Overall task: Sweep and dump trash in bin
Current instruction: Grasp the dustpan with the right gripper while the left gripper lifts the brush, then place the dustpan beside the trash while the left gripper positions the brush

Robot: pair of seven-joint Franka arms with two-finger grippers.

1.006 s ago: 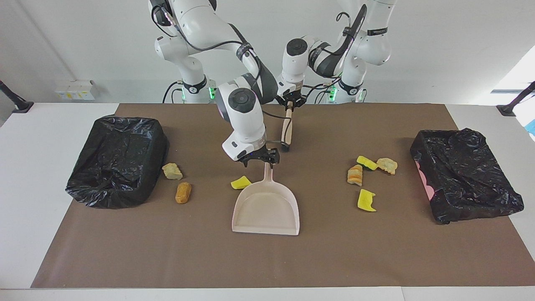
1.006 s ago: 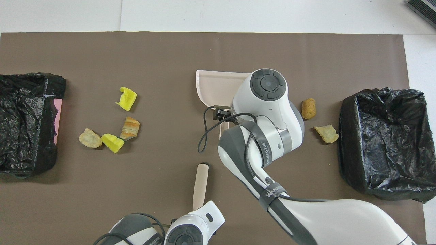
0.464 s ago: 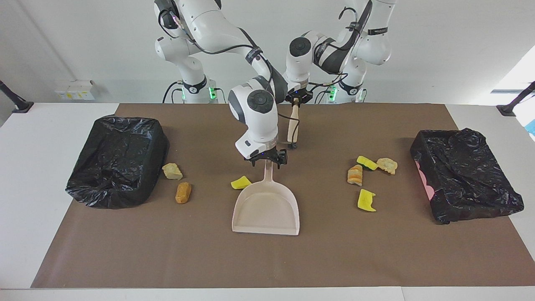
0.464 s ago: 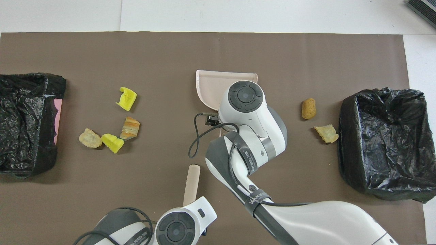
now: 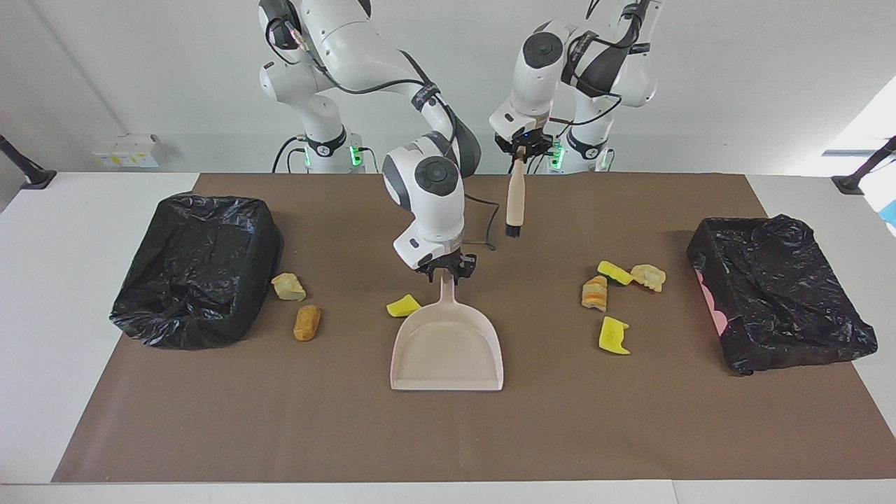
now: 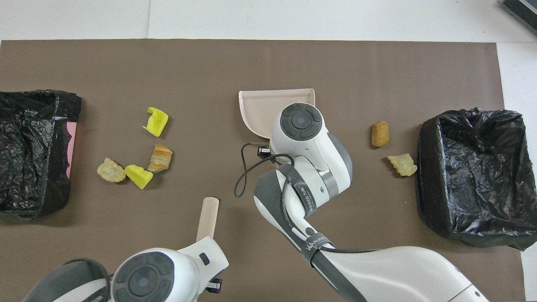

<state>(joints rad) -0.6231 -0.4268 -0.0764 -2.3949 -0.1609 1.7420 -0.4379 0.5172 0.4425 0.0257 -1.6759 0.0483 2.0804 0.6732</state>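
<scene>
Facing view: left gripper (image 5: 519, 148) clamps the brush (image 5: 514, 203) handle top, hanging clear; right gripper (image 5: 448, 269) sits at the dustpan (image 5: 448, 346) handle, grip unclear; one yellow scrap (image 5: 403, 305) just beside the pan. Overhead view: trash (image 6: 156, 158) looks light and soft, better swept than pinched; lumps (image 6: 380, 134) near one bin (image 6: 474, 167), cluster near the other bin (image 6: 29, 151), open mat between.

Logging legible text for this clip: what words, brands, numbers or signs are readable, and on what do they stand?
"WANEED", or close to it: dark band around the right arm, overhead view.
"...NEED 71B", only partly legible: second band higher up the same arm.
Black label on the left arm: too small to read.
White boxes with yellow stickers by the wall: too small to read.
</scene>
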